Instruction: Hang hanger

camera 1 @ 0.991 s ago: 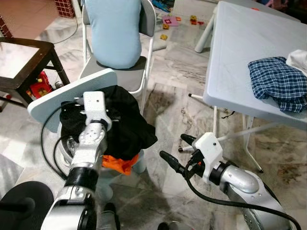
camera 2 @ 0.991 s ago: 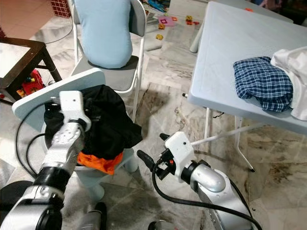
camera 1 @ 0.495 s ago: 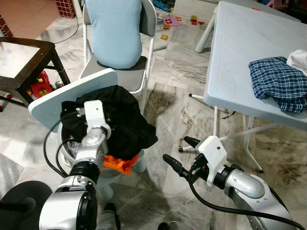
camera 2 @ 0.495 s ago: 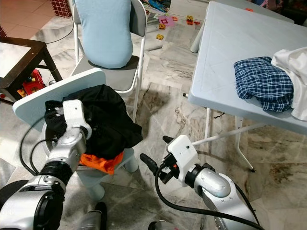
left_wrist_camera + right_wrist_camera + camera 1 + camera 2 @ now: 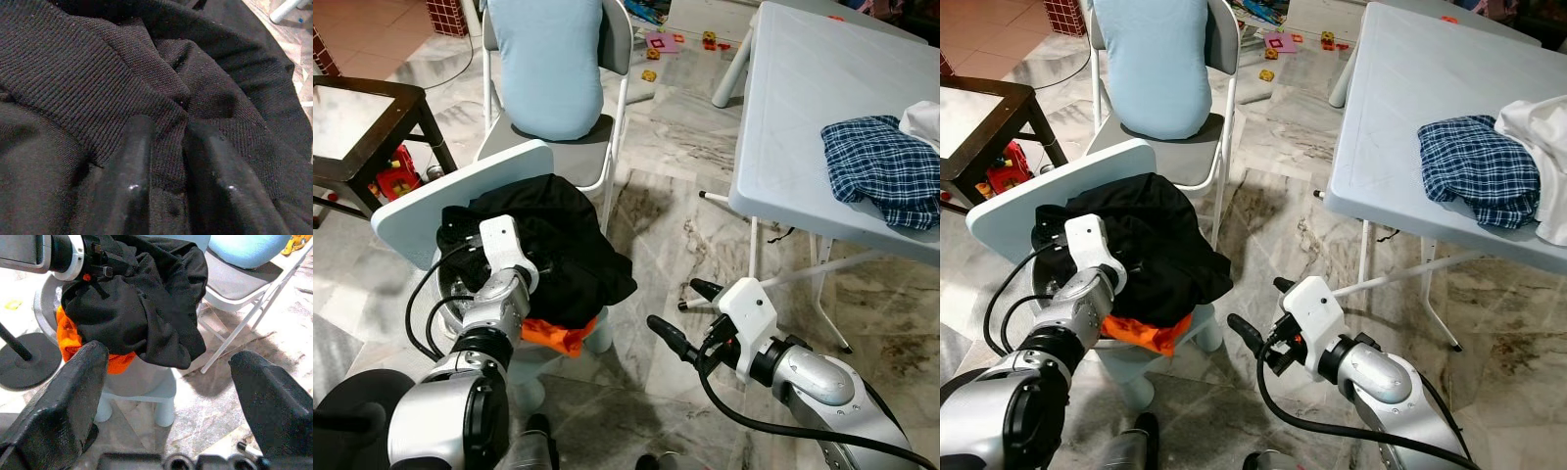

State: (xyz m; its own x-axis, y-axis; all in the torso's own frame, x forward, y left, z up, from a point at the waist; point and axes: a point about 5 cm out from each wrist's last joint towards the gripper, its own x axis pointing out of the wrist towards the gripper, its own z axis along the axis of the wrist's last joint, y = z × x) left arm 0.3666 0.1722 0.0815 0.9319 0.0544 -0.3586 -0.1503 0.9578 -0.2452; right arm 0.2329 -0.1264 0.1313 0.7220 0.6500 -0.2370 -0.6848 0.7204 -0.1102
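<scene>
A heap of garments [image 5: 558,245] lies in a basket [image 5: 132,382] at the near left, with another cloth [image 5: 553,335] under its near edge. A tilted board [image 5: 421,201] leans just left of the heap. The left gripper [image 5: 168,166] is pressed into the heap's near left side. Behind the basket stands a folding chair [image 5: 612,88] with a cushion [image 5: 548,59] on its seat. A low table [image 5: 362,117] stands at far left. At right stands a folding table [image 5: 803,108] with a folded shirt [image 5: 886,166] on its right end. The right gripper [image 5: 685,313] hovers over the floor [image 5: 656,225] between basket and folding table.

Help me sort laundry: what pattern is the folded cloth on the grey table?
Navy-and-white plaid cloth, clearest in the left eye view.
</scene>
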